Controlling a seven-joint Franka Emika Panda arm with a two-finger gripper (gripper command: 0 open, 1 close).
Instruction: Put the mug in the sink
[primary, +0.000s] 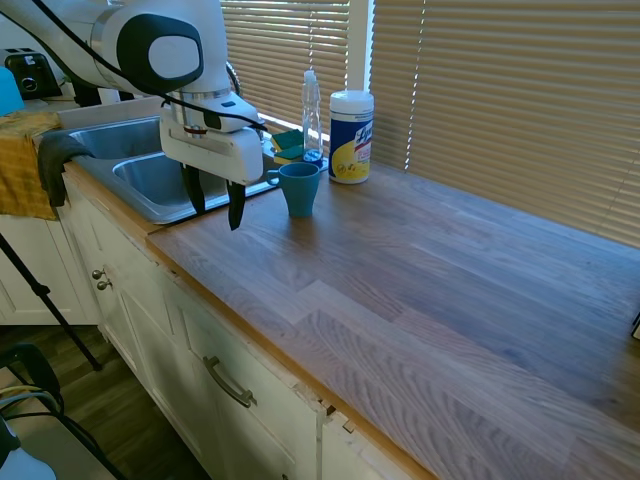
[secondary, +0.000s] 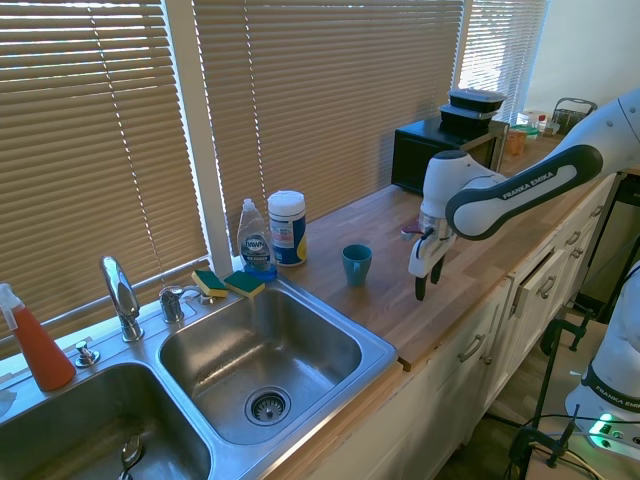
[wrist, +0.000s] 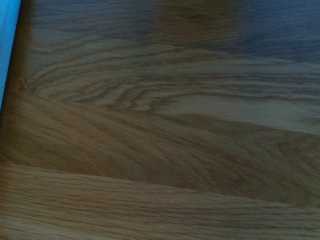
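Note:
The teal-blue mug (primary: 300, 188) (secondary: 356, 264) stands upright on the wood countertop, just beside the rim of the steel sink (primary: 135, 178) (secondary: 383, 349). My gripper (primary: 216, 217) (secondary: 427, 287) hangs a little above the counter, between the mug and the counter's front edge. It points down, open, with nothing between its fingers, and does not touch the mug. The wrist view shows blurred wood grain with a blue sliver of the sink's rim at its edge.
A white-and-yellow wipes canister (secondary: 287, 228) and a dish soap bottle (secondary: 256, 242) stand behind the mug by the blinds. Two sponges (secondary: 228, 283) lie on the sink's back rim near the faucet (secondary: 120, 295). A black microwave (secondary: 440, 150) sits further along the counter.

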